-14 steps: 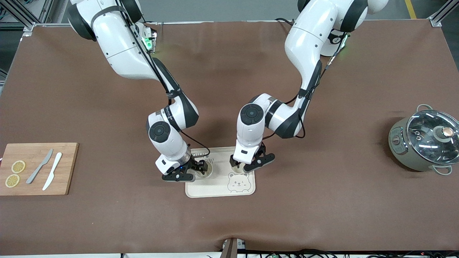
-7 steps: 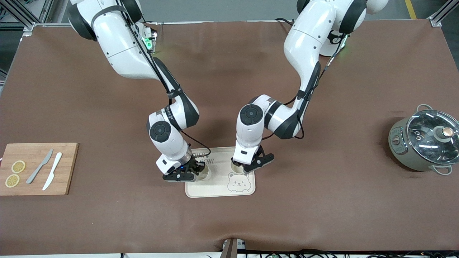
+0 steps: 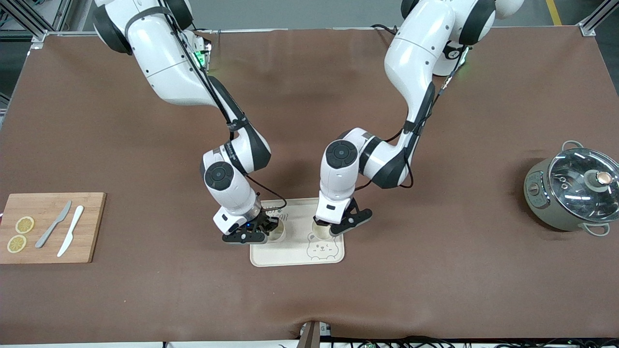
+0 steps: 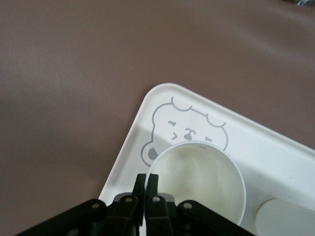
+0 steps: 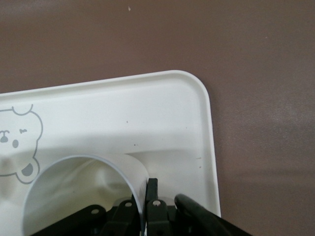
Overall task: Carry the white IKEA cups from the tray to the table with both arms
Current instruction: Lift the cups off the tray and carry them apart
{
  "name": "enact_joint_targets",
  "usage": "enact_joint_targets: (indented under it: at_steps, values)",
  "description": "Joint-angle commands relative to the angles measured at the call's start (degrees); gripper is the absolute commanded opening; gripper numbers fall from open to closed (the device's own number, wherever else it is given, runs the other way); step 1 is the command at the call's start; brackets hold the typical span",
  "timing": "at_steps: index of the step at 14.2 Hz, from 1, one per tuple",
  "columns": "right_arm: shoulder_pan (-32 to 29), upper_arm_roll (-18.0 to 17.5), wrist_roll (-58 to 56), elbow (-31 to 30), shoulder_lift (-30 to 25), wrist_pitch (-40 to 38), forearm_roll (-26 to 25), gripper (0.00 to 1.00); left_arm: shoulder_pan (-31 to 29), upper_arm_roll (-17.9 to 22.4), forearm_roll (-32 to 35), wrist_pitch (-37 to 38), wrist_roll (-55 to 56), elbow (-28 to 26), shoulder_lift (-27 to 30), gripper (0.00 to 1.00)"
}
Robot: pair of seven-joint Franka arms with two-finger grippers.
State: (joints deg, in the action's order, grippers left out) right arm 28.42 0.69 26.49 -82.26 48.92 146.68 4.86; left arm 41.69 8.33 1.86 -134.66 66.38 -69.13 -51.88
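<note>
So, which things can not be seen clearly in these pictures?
- Front view: the right hand covers much of its cup; the left hand likewise covers its cup.
- Wrist views: whether either cup touches the tray; picture edges cut both.

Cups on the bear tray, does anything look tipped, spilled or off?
Nothing stands out. Both cups sit upright and empty over the bear tray, each pinched at its rim: the left pincer holds one cup, the right pincer holds the other cup. No spill or damage shows.
</note>
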Motion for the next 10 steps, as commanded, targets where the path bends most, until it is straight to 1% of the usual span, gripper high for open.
enact_joint_targets:
  at_steps: [1, 3, 4, 7, 10]
  values:
    - [0.50, 0.54, 0.67, 1.05, 0.12, -0.87, -0.11, 0.00, -0.64, 0.98, 0.86, 1.77, 1.21, -1.00, 4.06, 0.00]
    - [-0.37, 0.62, 0.32, 1.22, -1.28, -1.40, -0.03, 0.00, -2.22, 1.07, 1.21, 2.03, 1.21, -1.27, 5.29, 0.00]
    - [-0.90, 0.62, 0.23, 1.31, -1.64, -3.23, 0.15, 0.00, -3.19, 1.07, 1.48, 2.29, 1.03, -1.70, 5.56, 0.00]
    - [-2.66, 0.62, -1.00, 4.65, -3.57, -12.80, 0.24, 0.00, -5.30, 1.07, 1.57, 4.48, -0.28, -1.71, 5.65, 0.00]
    - [-5.81, 0.54, -7.40, 4.65, -7.52, -19.21, 0.68, 0.00, -8.02, 0.98, 1.48, 6.60, -5.73, -2.06, 6.53, 0.00]
